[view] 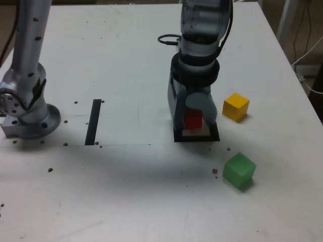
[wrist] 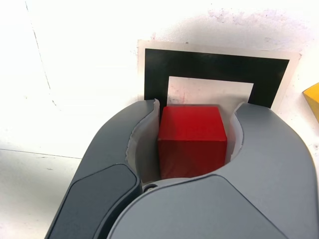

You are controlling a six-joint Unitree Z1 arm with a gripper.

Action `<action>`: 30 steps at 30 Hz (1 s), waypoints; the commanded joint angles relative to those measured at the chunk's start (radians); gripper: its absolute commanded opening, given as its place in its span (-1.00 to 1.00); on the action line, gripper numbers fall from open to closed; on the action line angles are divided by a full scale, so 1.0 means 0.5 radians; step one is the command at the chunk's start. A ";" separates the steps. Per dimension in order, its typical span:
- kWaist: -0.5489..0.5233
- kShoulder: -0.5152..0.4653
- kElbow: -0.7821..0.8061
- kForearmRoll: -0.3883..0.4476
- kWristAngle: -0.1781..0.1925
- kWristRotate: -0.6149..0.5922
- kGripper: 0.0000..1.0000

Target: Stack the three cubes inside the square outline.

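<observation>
My fingers point(wrist: 271, 137) are apart with the red cube point(wrist: 192, 142) between them at the square outline point(wrist: 214, 66); can't tell if they're clamping it. Yellow cube point(view: 235, 107) and green cube point(view: 239, 170) sit outside it, apart.

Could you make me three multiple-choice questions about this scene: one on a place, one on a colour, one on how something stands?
1. Where is the red cube?
A) Beside the black strip
B) Between the gripper's fingers
C) Next to the green cube

2. What colour is the loose cube nearer the square outline?
A) Yellow
B) Green
C) Blue

3. How do the cubes stand?
A) All stacked
B) Two stacked
C) None stacked

Key:
1 B: the red cube sits between the fingers of the gripper.
2 A: the yellow cube lies just beside the square outline.
3 C: the green cube also lies apart.
</observation>
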State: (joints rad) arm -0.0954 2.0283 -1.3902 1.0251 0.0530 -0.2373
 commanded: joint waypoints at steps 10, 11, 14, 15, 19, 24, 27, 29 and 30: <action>-0.002 0.014 0.005 -0.044 0.019 0.028 0.92; -0.002 0.013 0.010 -0.046 0.017 0.028 0.97; -0.002 0.008 0.021 -0.047 0.012 0.027 0.99; -0.002 0.005 0.022 -0.044 0.012 0.027 0.99; -0.002 -0.031 0.020 -0.017 0.021 0.027 0.99; -0.002 -0.137 -0.011 0.103 0.059 0.044 0.99; -0.002 -0.207 -0.084 0.230 0.093 0.107 0.99; 0.002 -0.246 -0.189 0.337 0.124 0.221 0.99; 0.005 -0.252 -0.227 0.367 0.132 0.266 0.99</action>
State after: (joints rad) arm -0.0952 1.9133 -1.4656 1.1747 0.1102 -0.1470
